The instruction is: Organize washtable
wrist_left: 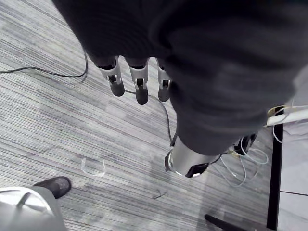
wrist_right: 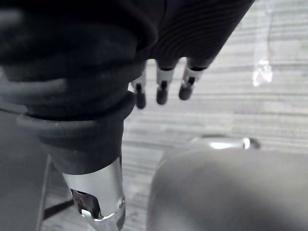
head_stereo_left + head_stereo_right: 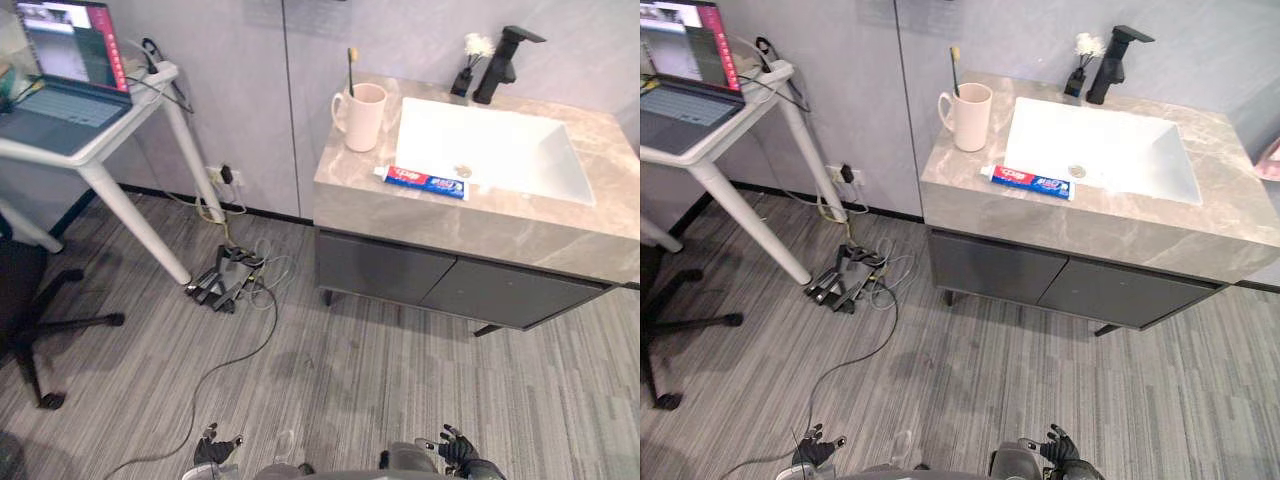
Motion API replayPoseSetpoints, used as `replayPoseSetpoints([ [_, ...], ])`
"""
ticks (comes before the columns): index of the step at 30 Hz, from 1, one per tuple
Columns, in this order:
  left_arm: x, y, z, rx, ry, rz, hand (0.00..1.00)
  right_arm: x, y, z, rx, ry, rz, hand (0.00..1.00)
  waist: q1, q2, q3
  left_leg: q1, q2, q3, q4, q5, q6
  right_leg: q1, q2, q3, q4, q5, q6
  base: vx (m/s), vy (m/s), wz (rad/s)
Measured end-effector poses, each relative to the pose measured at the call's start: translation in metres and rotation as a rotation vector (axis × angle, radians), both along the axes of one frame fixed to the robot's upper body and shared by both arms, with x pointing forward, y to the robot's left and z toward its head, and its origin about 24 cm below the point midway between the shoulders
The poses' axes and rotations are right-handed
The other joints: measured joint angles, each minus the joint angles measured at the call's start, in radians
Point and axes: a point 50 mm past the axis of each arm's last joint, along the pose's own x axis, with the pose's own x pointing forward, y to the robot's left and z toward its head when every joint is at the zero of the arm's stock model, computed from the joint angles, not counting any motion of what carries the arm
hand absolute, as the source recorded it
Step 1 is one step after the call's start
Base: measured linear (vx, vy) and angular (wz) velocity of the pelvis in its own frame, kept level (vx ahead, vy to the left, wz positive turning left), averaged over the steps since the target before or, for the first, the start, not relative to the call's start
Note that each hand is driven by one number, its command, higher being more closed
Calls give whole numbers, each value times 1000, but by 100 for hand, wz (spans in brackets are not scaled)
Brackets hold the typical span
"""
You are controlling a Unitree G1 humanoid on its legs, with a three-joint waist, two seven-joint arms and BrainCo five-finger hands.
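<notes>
A pink cup stands upright at the left rear corner of the grey marble desk, just left of the white sink. One toothbrush stands in it, leaning on the far-left rim. A toothpaste tube lies flat on the desk along the sink's front edge, near the cup but apart from it. Behind the sink, a small dark vase holding a white flower stands just left of the black faucet.

The left robot hand and right robot hand hang low over the floor, well apart from the desk, fingers straight and holding nothing.
</notes>
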Motion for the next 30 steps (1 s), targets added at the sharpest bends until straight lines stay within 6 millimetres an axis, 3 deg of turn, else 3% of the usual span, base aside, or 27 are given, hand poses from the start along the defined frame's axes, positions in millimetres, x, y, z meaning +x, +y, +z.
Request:
replayPoseSetpoints([
  [1, 0, -2, -1, -7, 0, 2, 0, 1, 0, 0, -1, -2, -1, 0, 1, -4, -2, 0, 3, -12, 2, 0, -1, 10, 12, 3, -31, 7, -9, 281, -72, -66],
  [3, -4, -11, -3, -36, 8, 22, 0, 2, -4, 1, -7, -9, -10, 0, 6, 31, -8, 2, 40, -9, 6, 1, -14, 47, 66, 67, -138, 83, -32, 249, -47, -94],
  [4, -4, -12, -4, -41, 8, 33, 0, 3, -4, 1, -8, -12, -10, 0, 4, 33, -9, -3, 48, -7, 30, 1, -18, 50, 71, 86, -146, 92, -35, 251, -9, -94],
  [5, -4, -12, -4, -45, 10, 45, 0, 5, -2, 2, -6, -16, -6, 0, 4, 20, -1, -30, 65, -15, 125, -30, -65, 72, 62, 124, -157, 98, -40, 218, -15, -75],
  [6, -4, -10, -4, -42, 8, 50, 0, 2, -1, 1, -7, -7, -9, 0, 1, 9, 6, -11, 70, -49, 49, -42, -84, 99, 59, 144, -161, 97, -40, 209, -11, -61],
  [7, -3, -11, -4, -42, 3, 48, 0, 1, -1, 1, -11, -5, -10, 0, -5, 23, 0, 1, 80, -70, -28, -19, -94, 113, 59, 142, -158, 97, -40, 111, -4, -28],
  [8, -1, -11, -4, -42, -2, 46, 0, 0, -4, 1, -23, -2, -12, 0, -18, 21, 1, 10, 94, -76, -59, 55, -92, 126, 58, 139, -142, 84, -26, 164, 3, 3],
  [9, 1, -10, -3, -38, -10, 44, 0, -4, 0, 0, -17, 3, -3, 0, -27, 7, 2, 7, 87, -95, 30, 63, -93, 124, 36, 135, -76, 62, -10, 179, -17, 16],
  [11, 8, -6, 0, -26, -29, 41, 0, -16, 6, -4, -2, 30, 2, 0, -30, -31, -13, -61, 95, -140, 193, 60, -92, 137, 7, 140, -105, 34, -10, 170, -30, 40],
  [13, 21, -7, 3, -26, -70, 55, 0, -23, 7, -5, -1, 48, 4, 0, -20, -43, -5, -165, 145, -158, 464, 60, -77, 202, -15, 126, -154, 40, -13, 182, 38, 39],
  [14, 21, -13, 2, -42, -69, 49, 0, -23, 7, -5, -2, 48, 8, 0, -21, -35, 5, -218, 150, -183, 500, -10, -85, 224, -33, 126, -167, 39, -14, 125, 77, 17],
  [15, 22, -17, 2, -51, -69, 40, 0, -22, 5, -4, -6, 47, 8, 0, -22, -30, 9, -228, 147, -188, 440, -32, -84, 228, -39, 121, -170, 39, -14, 159, 175, 18],
  [16, 26, -26, 1, -66, -70, 0, 0, -19, -3, -2, -28, 39, 8, 0, -24, 3, 22, -232, 125, -219, 222, 28, -86, 246, -51, 109, -169, 27, 5, 143, 199, 11],
  [17, 26, -27, 1, -66, -69, -11, 0, -18, -7, -2, -38, 41, 6, 0, -20, 16, 18, -220, 109, -224, 178, 57, -56, 253, -56, 112, -167, 14, 26, 211, 211, 19],
  [18, 27, -27, 2, -60, -72, -24, 0, -17, -5, -2, -35, 35, 17, 0, -21, 5, 17, -193, 69, -229, 138, 74, -56, 256, -86, 111, -180, 6, 41, 192, 150, 10],
  [20, 28, -17, 4, -29, -77, -39, 0, -11, -4, 0, -38, 19, 38, 0, -16, 9, 23, -203, 71, -245, 180, 70, -62, 280, -84, 115, -230, 40, 30, 168, 96, -4],
  [22, 20, -5, 4, -3, -61, -26, 0, 0, -3, 2, -42, -17, 40, 0, 9, 6, 37, -314, 94, -292, 413, 30, -94, 326, -100, 155, -277, 80, 16, 121, 104, -50],
  [23, 13, -10, 1, -19, -47, -7, 0, 2, -6, 4, -53, -27, 37, 0, 13, 12, 22, -312, 46, -398, 237, 40, -90, 322, -101, 194, -294, 82, 19, 136, 220, -91],
  [24, 4, -12, -2, -34, -19, 11, 0, 10, -12, 7, -69, -47, 28, 0, 12, 31, 21, -300, 49, -381, 205, 86, -40, 322, -103, 212, -322, 94, 52, 112, 197, -94],
  [27, -6, -6, -4, -32, 8, 43, 0, 15, -3, 7, -46, -75, 23, 0, 12, 19, 12, -261, 41, -307, 138, 86, -36, 270, -121, 221, -318, 134, 113, 97, 89, -81],
  [30, -15, -8, -7, -51, 42, 68, 0, 11, -2, 5, -40, -58, 11, 0, 13, 22, 12, -166, 42, -225, 54, 89, -28, 211, -113, 218, -183, 138, 119, 74, 88, -94],
])
